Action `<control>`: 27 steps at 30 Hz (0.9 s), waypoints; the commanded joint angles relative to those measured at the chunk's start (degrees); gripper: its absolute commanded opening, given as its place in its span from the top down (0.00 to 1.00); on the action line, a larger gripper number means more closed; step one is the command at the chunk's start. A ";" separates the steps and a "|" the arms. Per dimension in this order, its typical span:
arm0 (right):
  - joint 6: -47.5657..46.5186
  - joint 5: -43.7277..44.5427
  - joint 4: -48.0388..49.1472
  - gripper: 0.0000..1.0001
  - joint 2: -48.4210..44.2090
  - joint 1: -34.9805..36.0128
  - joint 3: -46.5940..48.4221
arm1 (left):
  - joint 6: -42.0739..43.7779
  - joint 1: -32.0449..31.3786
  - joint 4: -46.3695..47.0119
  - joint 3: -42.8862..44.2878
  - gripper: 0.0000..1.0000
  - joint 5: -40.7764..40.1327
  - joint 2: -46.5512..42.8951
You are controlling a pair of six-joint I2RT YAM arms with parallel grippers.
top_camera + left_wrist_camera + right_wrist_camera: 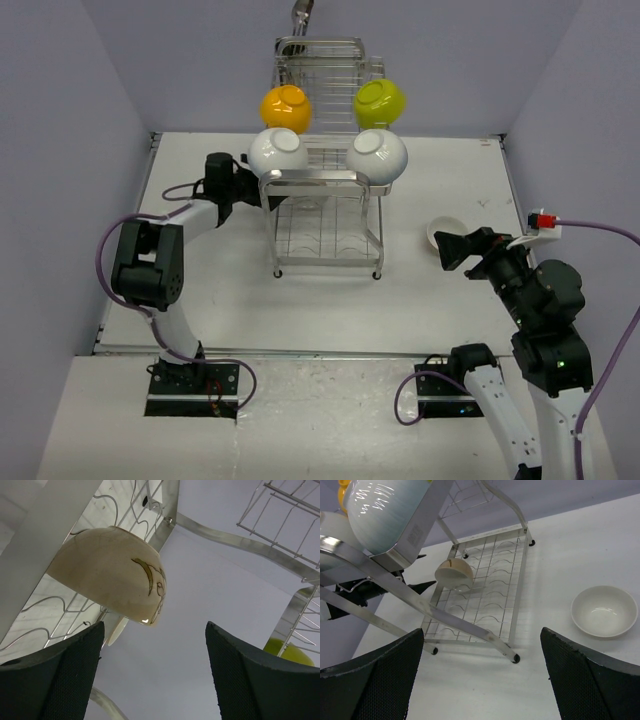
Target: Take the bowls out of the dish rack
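The chrome dish rack (326, 205) stands mid-table. On its upper tier sit an orange-yellow bowl (285, 107), a lime green bowl (379, 101) and two white bowls (277, 152) (378, 154). A cream-white bowl (110, 580) lies tipped on the lower tier; it also shows in the right wrist view (453, 573). My left gripper (262, 190) is open and empty at the rack's left side, just short of that bowl. My right gripper (447, 250) is open and empty, beside a white bowl (604, 611) that stands upright on the table.
The rack's slim legs and feet (516, 658) stand in front of my right gripper. Purple walls close in the table on the left, back and right. A red-and-white connector (543, 221) sits at the right edge.
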 commanded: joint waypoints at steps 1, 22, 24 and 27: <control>-0.27 0.72 0.79 0.01 0.21 -0.21 1.91 | 0.97 -0.56 -1.28 2.63 0.19 -0.97 0.98; -0.88 0.28 1.23 0.01 0.12 -0.03 1.12 | 0.53 -4.26 -0.76 3.60 0.41 -9.06 1.51; -0.88 0.28 1.31 0.01 0.04 -0.03 1.03 | 0.45 -4.26 -1.19 4.04 0.41 -9.06 1.95; -0.88 0.37 1.40 0.01 0.04 -0.03 0.95 | 0.36 -4.52 -1.55 4.48 0.44 -9.58 2.30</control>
